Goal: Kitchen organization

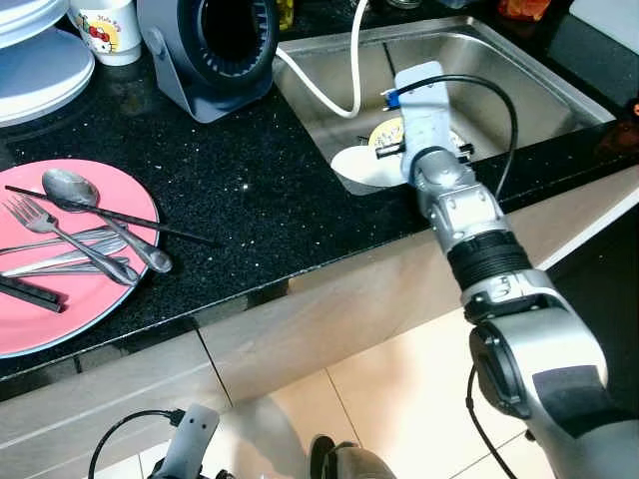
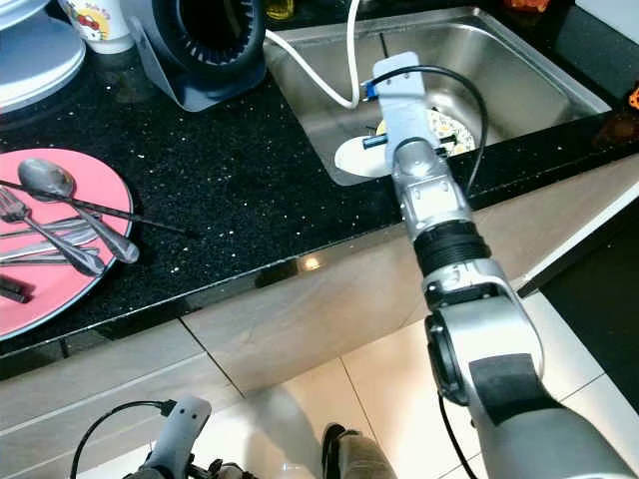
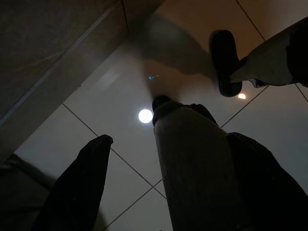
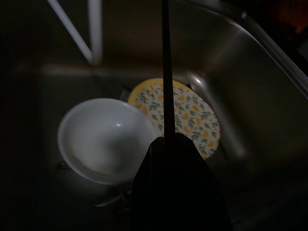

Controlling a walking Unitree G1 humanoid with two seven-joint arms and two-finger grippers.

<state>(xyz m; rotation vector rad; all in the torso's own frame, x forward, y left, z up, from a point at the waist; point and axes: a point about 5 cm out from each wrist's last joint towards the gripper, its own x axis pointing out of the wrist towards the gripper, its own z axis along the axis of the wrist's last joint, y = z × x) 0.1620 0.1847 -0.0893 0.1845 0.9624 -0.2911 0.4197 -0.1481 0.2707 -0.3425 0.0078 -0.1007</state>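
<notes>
Right gripper point(image 4: 166, 159), nearest the wrist lens, is pinched onto a thin black chopstick point(image 4: 166, 67) held nearly level over the sink point(image 1: 539, 75) at upper right, above a white bowl point(image 4: 103, 139) and a yellow floral plate point(image 4: 192, 115), probably to move it toward the cutlery. Pink plate point(image 1: 90, 299) on the counter point(image 1: 260, 190) at left collects a spoon point(image 1: 75, 190), fork point(image 1: 50, 225) and second chopstick point(image 1: 160, 228); left gripper point(image 3: 159, 159) hangs idle, fingers spread. Mug point(image 1: 105, 28), upper left, bears a cartoon print with unreadable lettering.
</notes>
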